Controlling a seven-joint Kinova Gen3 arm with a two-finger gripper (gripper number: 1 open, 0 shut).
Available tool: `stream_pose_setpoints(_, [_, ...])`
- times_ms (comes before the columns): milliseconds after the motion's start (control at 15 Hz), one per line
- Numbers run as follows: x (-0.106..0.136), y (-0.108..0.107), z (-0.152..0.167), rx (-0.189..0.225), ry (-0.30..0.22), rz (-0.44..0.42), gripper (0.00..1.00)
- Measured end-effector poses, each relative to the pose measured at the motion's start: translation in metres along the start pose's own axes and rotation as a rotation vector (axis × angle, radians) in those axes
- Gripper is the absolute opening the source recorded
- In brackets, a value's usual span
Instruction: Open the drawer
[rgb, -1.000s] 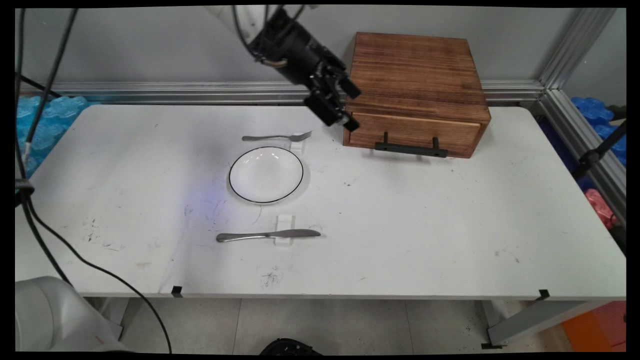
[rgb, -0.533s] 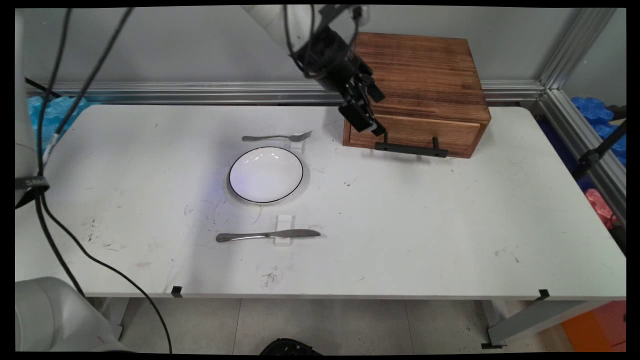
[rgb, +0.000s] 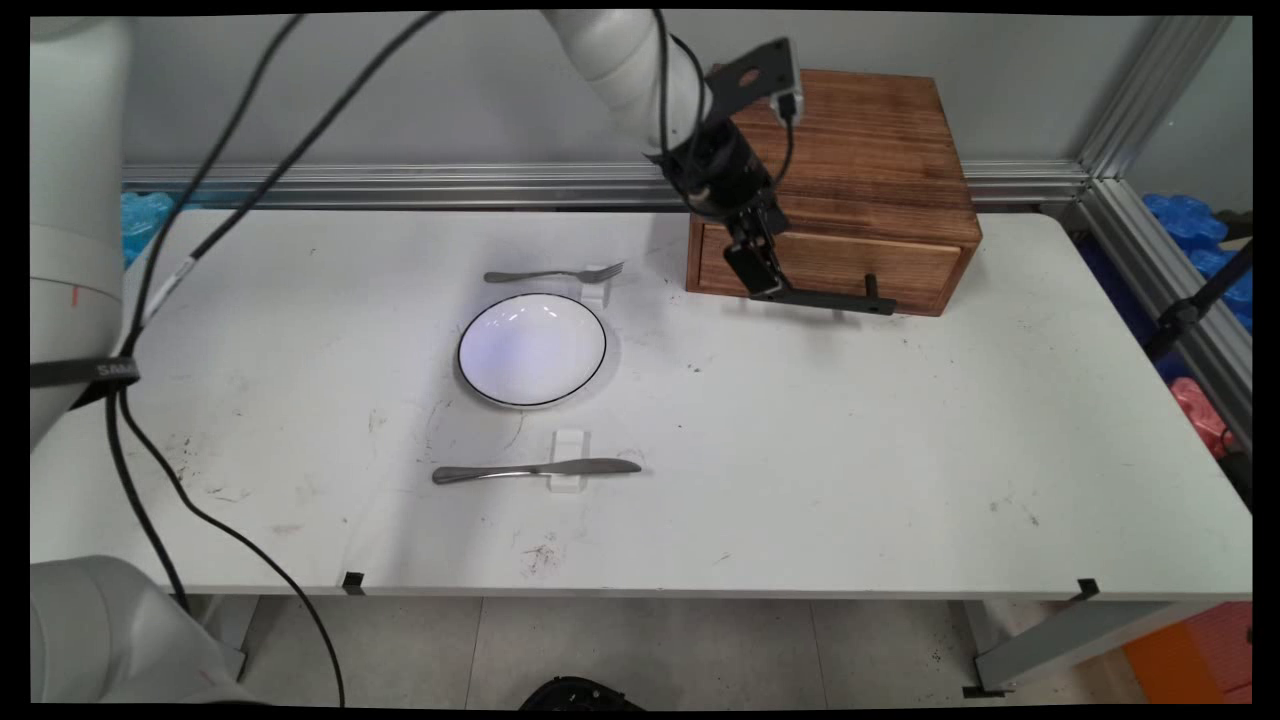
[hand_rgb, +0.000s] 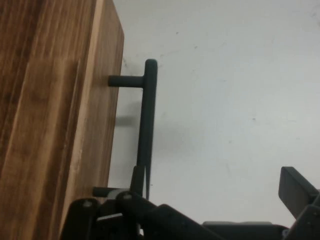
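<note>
End effector (rgb: 762, 282) spread wide | one finger (hand_rgb: 137, 182) at handle (hand_rgb: 148, 125) — drawer (rgb: 830, 266) front

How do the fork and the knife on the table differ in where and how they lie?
The fork lies on the far side of the plate; the knife lies on its near side. The fork looks shorter and thinner, the knife longer with a broad blade. Both are metal, lie roughly parallel with their handles to the picture's left, and each rests across a small white block.

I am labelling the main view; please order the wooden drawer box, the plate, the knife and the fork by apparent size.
1. wooden drawer box
2. plate
3. knife
4. fork

The fork lies farther from the camera, so its true size against the knife is unsure.
</note>
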Motion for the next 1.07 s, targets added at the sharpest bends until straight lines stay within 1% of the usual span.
stream_pose_setpoints(267, [0.008, -0.008, 0.027, 0.008, -0.043, 0.015, 1.00])
stream_pose_setpoints(800, [0.023, -0.011, 0.061, 0.012, -0.091, 0.079, 1.00])
stream_pose_setpoints(1067, [0.028, -0.011, 0.076, 0.018, -0.113, 0.096, 1.00])
